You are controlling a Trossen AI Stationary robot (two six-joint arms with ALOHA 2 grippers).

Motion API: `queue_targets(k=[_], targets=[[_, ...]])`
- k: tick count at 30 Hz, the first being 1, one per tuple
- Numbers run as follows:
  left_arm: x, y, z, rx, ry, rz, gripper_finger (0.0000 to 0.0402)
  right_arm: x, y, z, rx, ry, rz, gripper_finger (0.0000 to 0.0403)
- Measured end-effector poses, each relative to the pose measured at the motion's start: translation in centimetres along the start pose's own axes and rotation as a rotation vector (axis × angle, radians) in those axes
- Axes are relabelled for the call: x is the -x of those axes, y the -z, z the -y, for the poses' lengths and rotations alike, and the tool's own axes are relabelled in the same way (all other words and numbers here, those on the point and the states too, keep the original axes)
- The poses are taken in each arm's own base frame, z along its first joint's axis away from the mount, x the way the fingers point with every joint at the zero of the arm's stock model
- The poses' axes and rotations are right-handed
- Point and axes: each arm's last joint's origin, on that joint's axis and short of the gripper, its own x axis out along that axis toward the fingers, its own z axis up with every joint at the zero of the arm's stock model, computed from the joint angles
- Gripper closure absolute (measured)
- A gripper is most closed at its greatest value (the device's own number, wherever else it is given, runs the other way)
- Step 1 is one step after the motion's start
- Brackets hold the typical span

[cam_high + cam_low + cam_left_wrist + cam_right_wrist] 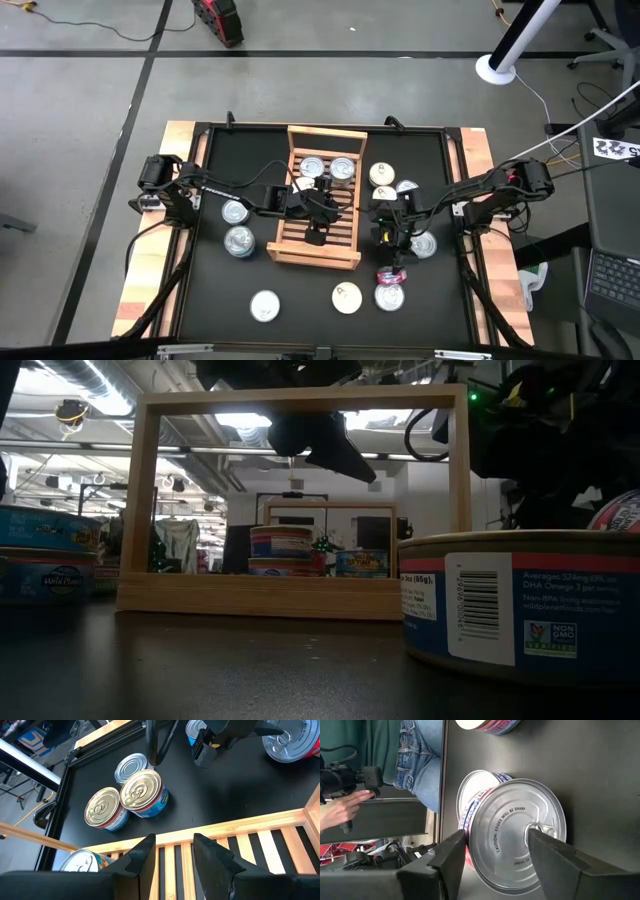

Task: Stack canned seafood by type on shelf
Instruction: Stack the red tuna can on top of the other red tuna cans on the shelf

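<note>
The wooden slatted shelf (315, 195) stands mid-table, with three round tins (327, 168) on its far end. My left gripper (318, 218) hovers open and empty over the shelf's slats (260, 845). My right gripper (386, 238) is open, right of the shelf. It points down at a silver-lidded round tin (517, 835), which lies beyond its fingertips and rests partly on another tin (472, 795). In the high view these two show near the front edge (389, 288). Three round tins (127, 790) sit together on the black table right of the shelf's far end.
Loose tins lie left of the shelf (237, 226), near the front edge (264, 306) (347, 297) and beside my right gripper (425, 243). A blue-labelled tin (520, 610) fills the low view's right. A person (420, 755) stands past the table's edge, holding a dark object.
</note>
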Motion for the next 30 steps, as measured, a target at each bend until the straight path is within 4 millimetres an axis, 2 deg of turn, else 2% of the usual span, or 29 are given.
queue_targets(k=[10, 23, 30], targets=[[0.0, 0.0, 0.0, 0.000, 0.000, 0.000, 0.0274, 0.3, 0.0, 0.0, 0.000, -0.005, 0.006, 0.0190], [0.0, 0.0, 0.0, -0.001, 0.001, -0.002, 0.0274, 2.7, 0.1, 1.3, -0.042, 0.096, 0.085, 0.0190], [0.0, 0.0, 0.0, -0.001, 0.001, -0.003, 0.0274, 3.3, 0.2, 0.8, 0.029, 0.093, 0.107, 0.0190]])
